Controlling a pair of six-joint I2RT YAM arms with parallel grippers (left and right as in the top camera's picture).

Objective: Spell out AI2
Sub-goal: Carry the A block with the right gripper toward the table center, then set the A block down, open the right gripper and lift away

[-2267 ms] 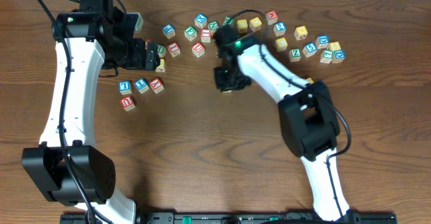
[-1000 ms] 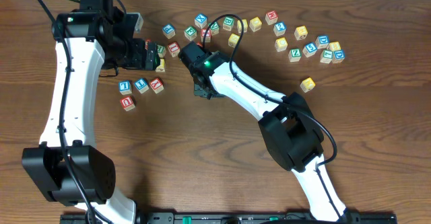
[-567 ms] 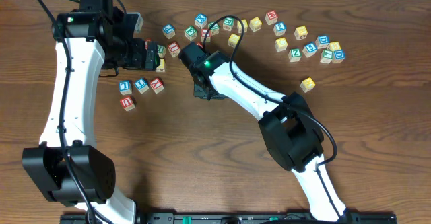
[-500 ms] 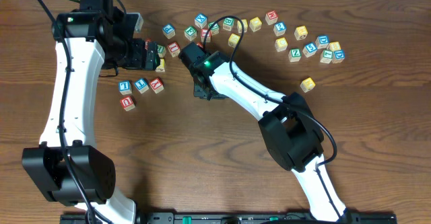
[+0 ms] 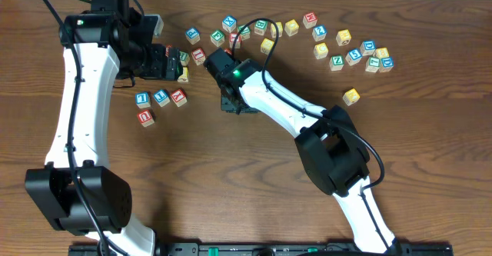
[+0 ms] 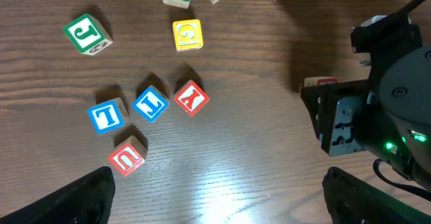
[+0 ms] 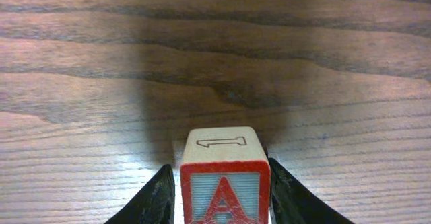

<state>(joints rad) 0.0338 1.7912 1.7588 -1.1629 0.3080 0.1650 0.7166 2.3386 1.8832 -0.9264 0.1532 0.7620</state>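
The red "A" cube (image 7: 225, 177) has a red border and sits between my right gripper's (image 7: 222, 200) fingers (image 7: 158, 197), just above or on the wood. A pale red-edged cube (image 6: 322, 83) also shows beside the right gripper's body in the left wrist view. In the overhead view the right gripper (image 5: 231, 98) hides the cube. My left gripper (image 6: 215, 214) is open and empty; overhead it is at the upper left (image 5: 165, 62). The red "I" and blue "2" cubes lie among the scattered cubes.
Below the left gripper lie a blue "L" (image 6: 106, 116), a blue-lettered "T" (image 6: 150, 104), a red "Y" (image 6: 191, 97), a red "U" (image 6: 128, 158), a green "J" (image 6: 87, 34) and a yellow "G" (image 6: 186, 34). Several cubes lie along the far edge (image 5: 338, 44). One yellow cube (image 5: 350, 96) lies apart.
The right arm swung left from the table's middle towards the left cluster between the oldest frame and one second ago. Nothing has moved since. The left arm has stayed still.
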